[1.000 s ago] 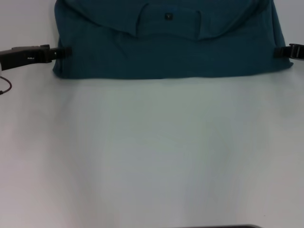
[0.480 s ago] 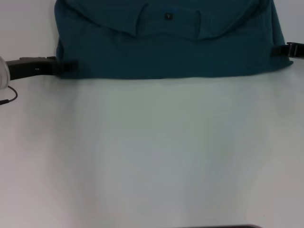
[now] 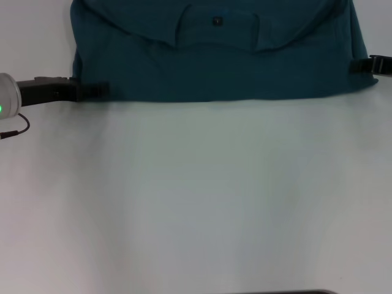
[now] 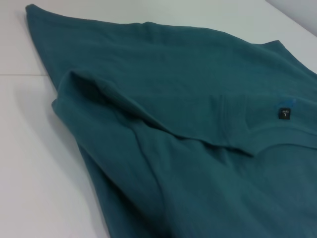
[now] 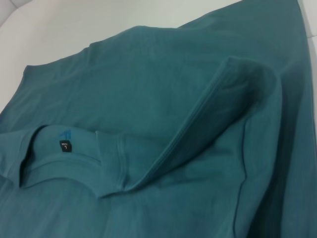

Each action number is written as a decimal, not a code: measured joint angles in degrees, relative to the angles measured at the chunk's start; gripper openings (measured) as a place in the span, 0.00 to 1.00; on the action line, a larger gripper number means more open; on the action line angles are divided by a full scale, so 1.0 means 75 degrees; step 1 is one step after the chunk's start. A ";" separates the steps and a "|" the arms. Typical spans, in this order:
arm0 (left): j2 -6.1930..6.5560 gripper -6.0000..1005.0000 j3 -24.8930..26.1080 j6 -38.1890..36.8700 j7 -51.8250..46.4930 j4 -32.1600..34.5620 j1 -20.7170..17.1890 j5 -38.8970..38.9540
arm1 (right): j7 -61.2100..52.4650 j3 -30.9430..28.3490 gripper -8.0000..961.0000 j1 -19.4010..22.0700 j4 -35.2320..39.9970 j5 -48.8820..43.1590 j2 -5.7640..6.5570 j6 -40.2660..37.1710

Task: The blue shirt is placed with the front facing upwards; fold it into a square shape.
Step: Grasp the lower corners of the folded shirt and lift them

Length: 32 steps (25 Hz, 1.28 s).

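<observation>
The blue shirt (image 3: pixel 214 61) lies folded across the far part of the white table, with its collar and small dark neck label (image 3: pixel 217 21) facing up and its near edge straight. My left gripper (image 3: pixel 98 90) reaches in from the left and sits at the shirt's near-left corner, touching the fabric edge. At the shirt's right edge sits my right gripper (image 3: pixel 361 65), only its tip showing. Both wrist views are filled by the shirt (image 4: pixel 198 99) (image 5: pixel 148 89) with a folded-over layer, and they show the neck label (image 4: pixel 284 113) (image 5: pixel 65 147) but no fingers.
Bare white table (image 3: pixel 196 196) stretches from the shirt's near edge toward me. A thin black cable (image 3: pixel 15 130) hangs by the left arm. A dark strip (image 3: pixel 288 292) shows at the near table edge.
My left gripper has slid toward me along the shirt's left edge and inward to the near-left corner. The right gripper and the shirt have stayed in place.
</observation>
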<state>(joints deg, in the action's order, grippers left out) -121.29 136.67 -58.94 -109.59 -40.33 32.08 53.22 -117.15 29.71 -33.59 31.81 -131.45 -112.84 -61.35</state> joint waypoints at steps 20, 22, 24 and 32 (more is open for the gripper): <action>-0.0025 0.72 -0.0270 0.0215 -0.0011 -0.0067 -0.0003 -0.0006 | 0.0001 0.0000 0.03 -0.0011 0.0000 0.0031 0.0000 0.0002; -0.0025 0.68 -0.0269 0.0245 -0.0005 -0.0044 0.0008 -0.0006 | 0.0001 0.0000 0.03 -0.0011 0.0000 0.0032 0.0000 0.0002; -0.0025 0.63 -0.0269 0.0255 -0.0003 -0.0046 0.0011 -0.0006 | 0.0001 0.0000 0.03 -0.0011 0.0000 0.0031 0.0000 0.0001; -0.0016 0.32 -0.0269 0.0261 0.0004 -0.0038 0.0041 -0.0006 | 0.0001 0.0000 0.03 -0.0010 0.0001 0.0031 0.0000 0.0001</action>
<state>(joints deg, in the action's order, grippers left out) -121.41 134.65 -56.98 -109.57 -40.62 32.38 53.17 -117.15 29.71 -33.66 31.82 -131.22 -112.84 -61.34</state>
